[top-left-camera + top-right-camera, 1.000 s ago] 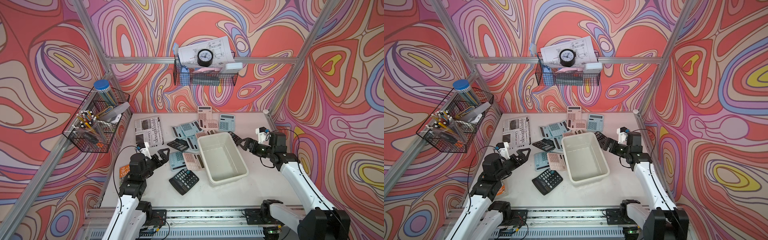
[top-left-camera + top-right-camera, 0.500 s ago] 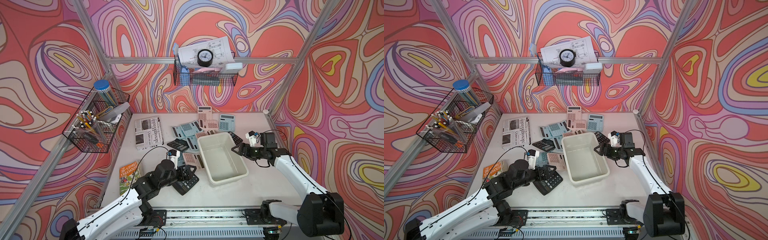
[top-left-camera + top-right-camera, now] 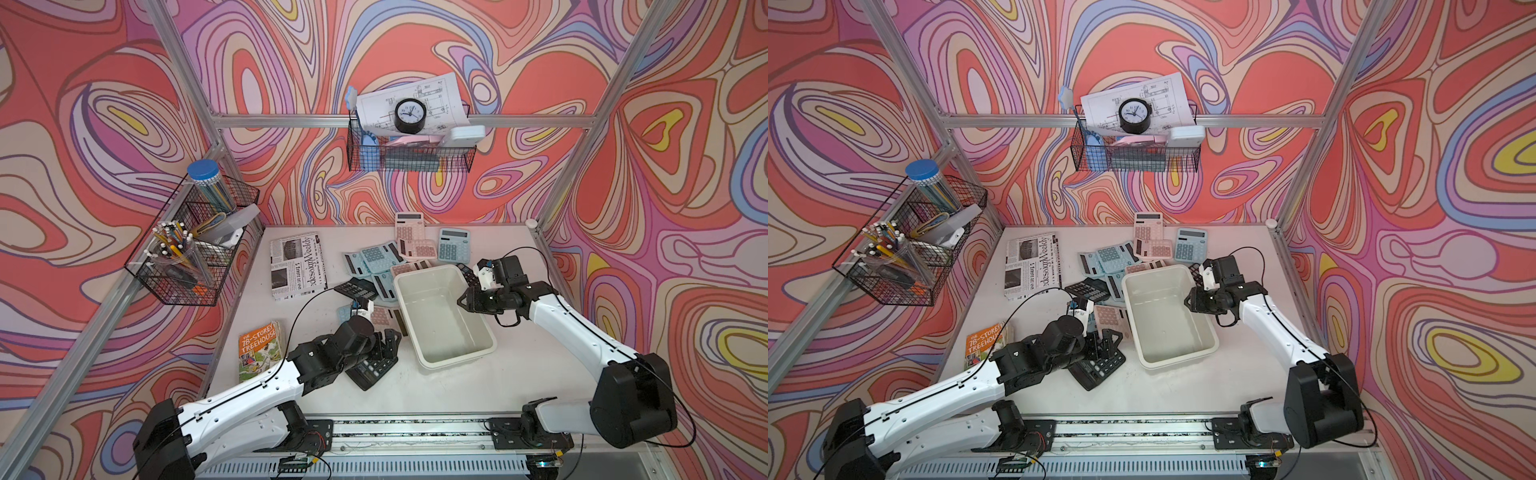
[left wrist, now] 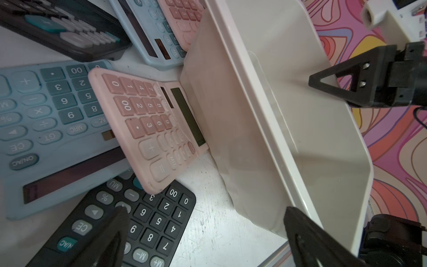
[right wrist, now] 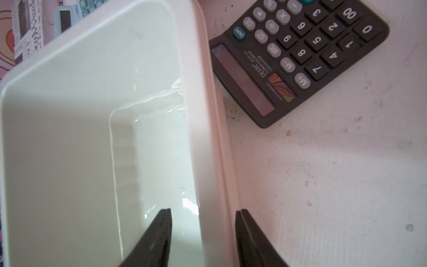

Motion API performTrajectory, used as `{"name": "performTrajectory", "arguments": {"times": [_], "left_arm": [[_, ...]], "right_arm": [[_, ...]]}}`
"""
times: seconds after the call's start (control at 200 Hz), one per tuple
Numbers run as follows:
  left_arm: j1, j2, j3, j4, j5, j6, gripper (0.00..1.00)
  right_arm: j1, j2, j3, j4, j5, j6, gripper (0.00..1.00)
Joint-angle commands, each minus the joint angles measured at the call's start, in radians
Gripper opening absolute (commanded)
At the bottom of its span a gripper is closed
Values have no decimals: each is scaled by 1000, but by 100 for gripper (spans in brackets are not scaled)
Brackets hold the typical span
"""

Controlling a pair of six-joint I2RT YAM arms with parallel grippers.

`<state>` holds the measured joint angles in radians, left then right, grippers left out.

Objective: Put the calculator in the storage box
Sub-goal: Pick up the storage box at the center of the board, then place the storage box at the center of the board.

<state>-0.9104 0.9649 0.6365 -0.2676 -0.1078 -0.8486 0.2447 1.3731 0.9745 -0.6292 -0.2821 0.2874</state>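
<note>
The cream-white storage box point(image 3: 446, 328) point(image 3: 1167, 328) stands mid-table with nothing in it. A black calculator point(image 3: 372, 368) point(image 3: 1100, 365) point(image 4: 157, 222) lies flat in front of its left side. My left gripper point(image 3: 388, 338) point(image 3: 1106, 338) point(image 4: 205, 212) hovers open over that calculator's end nearest the box, one finger above the keys and one by the box corner. My right gripper point(image 3: 461, 301) point(image 3: 1188, 300) point(image 5: 203, 211) straddles the box's right rim point(image 5: 208, 138), one finger inside and one outside. A gap still shows on the inner side.
A pink calculator point(image 4: 147, 124) leans on the box's left wall, overlapping the black one. Blue and pink calculators point(image 3: 386, 257) are heaped behind. Another black calculator point(image 5: 300, 53) lies right of the box. A newspaper point(image 3: 297, 266), a book point(image 3: 257, 351) and wire baskets point(image 3: 195, 245) are on the left.
My left arm has swung in from the left edge to above the black calculator. My right gripper has moved onto the box's right rim and its jaws have narrowed.
</note>
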Motion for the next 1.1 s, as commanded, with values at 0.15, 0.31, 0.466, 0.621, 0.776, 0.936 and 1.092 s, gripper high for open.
{"name": "performTrajectory", "arguments": {"times": [0.15, 0.31, 0.466, 0.621, 0.776, 0.936, 1.092], "left_arm": [[-2, -48, 37, -139, -135, 5, 99], [-3, -59, 57, -208, -183, 8, 99], [-2, -54, 65, -220, -182, 22, 99], [8, -48, 75, -263, -189, 15, 99], [49, -57, 72, -300, -164, 16, 99], [165, -50, 51, -317, -30, 31, 99], [225, -10, 28, -278, 105, 52, 99]], "right_arm": [[29, 17, 80, -66, 97, -11, 6], [28, -19, 137, -136, 151, -20, 0], [27, -62, 181, -203, 169, -10, 0], [27, -101, 220, -292, 208, 50, 0], [27, -107, 262, -421, 270, 112, 0], [27, -131, 237, -440, 215, 108, 0], [27, -99, 183, -395, 145, 114, 0]]}}
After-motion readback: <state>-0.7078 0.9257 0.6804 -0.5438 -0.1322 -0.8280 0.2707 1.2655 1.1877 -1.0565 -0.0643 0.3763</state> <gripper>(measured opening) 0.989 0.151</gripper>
